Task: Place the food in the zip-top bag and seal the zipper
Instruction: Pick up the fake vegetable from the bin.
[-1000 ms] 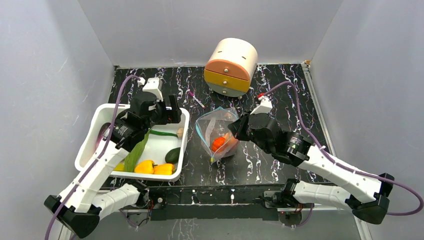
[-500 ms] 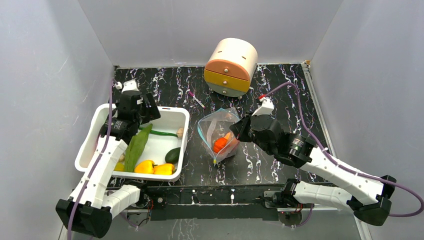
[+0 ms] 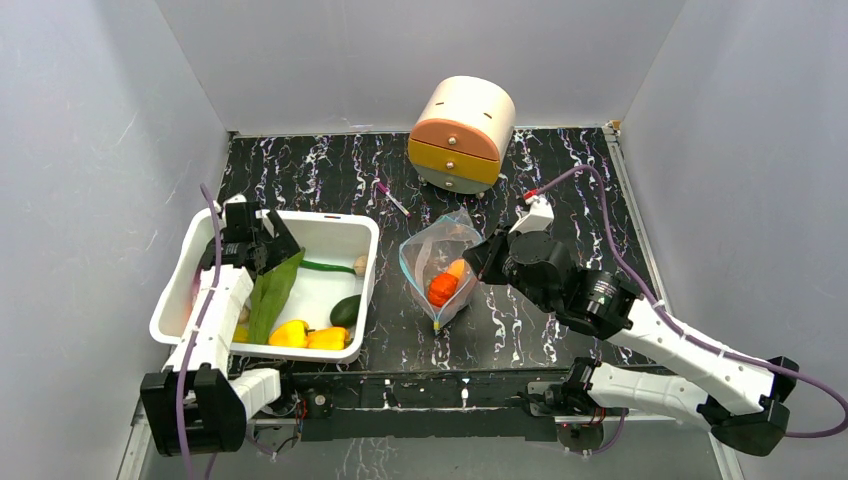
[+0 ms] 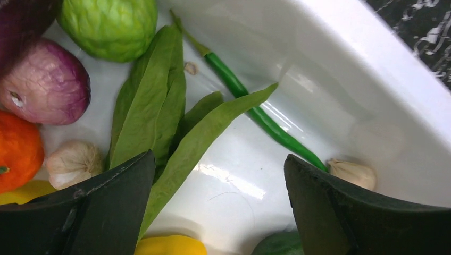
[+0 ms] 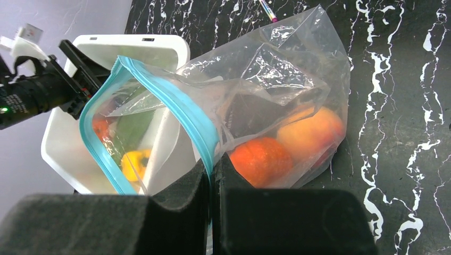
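Note:
The clear zip-top bag [image 3: 432,262] stands open on the dark table, with an orange fruit [image 5: 260,159] and a peach-coloured one [image 5: 311,130] inside. My right gripper [image 5: 213,170] is shut on its blue-green zipper [image 5: 181,109] rim and holds the mouth up. A small yellow piece [image 3: 437,325] sits at the strip's near end. My left gripper [image 4: 218,175] hangs open and empty over the food in the tub: long green leaves [image 4: 159,111], a green chili [image 4: 255,111], garlic [image 4: 74,162], a purple onion [image 4: 45,85], a yellow pepper [image 4: 170,245].
The white tub [image 3: 300,213] stands left of the bag and also holds a dark green fruit [image 3: 346,310] and yellow peppers [image 3: 305,335]. A round drawer cabinet [image 3: 462,135] stands at the back, a pen [image 3: 392,198] in front of it. Grey walls close in both sides.
My left arm has moved left and down over the tub, still open. The right gripper has drawn the bag slightly to the right.

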Controlling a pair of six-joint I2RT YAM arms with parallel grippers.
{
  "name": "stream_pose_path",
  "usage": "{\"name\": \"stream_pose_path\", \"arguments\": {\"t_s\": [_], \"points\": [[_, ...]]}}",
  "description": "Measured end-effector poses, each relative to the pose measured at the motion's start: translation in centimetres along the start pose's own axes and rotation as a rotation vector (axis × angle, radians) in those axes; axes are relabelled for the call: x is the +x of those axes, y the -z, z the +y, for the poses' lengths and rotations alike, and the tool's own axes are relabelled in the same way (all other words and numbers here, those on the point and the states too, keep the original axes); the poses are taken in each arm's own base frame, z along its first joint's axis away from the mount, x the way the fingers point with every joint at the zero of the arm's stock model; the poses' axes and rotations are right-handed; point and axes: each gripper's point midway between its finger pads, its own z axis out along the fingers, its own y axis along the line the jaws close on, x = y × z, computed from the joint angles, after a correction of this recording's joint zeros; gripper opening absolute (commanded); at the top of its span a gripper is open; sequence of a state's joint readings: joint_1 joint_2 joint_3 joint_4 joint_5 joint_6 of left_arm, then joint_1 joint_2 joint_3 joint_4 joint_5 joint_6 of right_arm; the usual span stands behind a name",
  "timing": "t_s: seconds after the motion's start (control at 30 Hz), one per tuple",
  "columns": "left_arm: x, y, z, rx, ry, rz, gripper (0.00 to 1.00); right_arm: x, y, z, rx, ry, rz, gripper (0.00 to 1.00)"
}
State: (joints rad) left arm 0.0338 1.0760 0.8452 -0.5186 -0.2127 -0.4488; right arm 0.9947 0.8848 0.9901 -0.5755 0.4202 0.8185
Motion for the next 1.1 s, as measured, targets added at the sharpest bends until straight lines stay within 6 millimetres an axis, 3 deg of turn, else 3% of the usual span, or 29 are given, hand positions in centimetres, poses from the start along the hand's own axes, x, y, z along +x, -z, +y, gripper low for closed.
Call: {"name": "stream_pose_path", "arguments": {"t_s": [0.17, 0.4, 0.53, 0.8, 0.97, 1.1], "points": [[1.6, -1.9, 1.9, -0.061, 0.066, 0.085, 0.97, -0.1, 0.2, 0.0, -0.005, -0.001, -0.004, 0.00], [2.5, -3.3, 4.3, -0.145, 0.137, 0.144, 0.97, -0.1, 0.3, 0.0, -0.010, -0.003, -0.003, 0.00], [3.6, -3.8, 4.9, -0.168, 0.146, 0.184, 0.92, -0.2, 0.6, -0.1, -0.016, -0.009, -0.009, 0.00], [5.1, -4.4, 4.2, -0.120, 0.128, 0.243, 0.76, 0.1, 0.6, -0.4, -0.012, -0.008, -0.003, 0.00], [4.7, -4.4, 4.5, -0.120, 0.082, 0.233, 0.80, 0.1, 0.7, -0.3, -0.014, -0.012, -0.003, 0.00], [2.2, -4.3, 5.3, -0.155, -0.006, 0.161, 0.81, 0.2, 0.7, -0.3, -0.019, -0.012, 0.002, 0.00]]}}
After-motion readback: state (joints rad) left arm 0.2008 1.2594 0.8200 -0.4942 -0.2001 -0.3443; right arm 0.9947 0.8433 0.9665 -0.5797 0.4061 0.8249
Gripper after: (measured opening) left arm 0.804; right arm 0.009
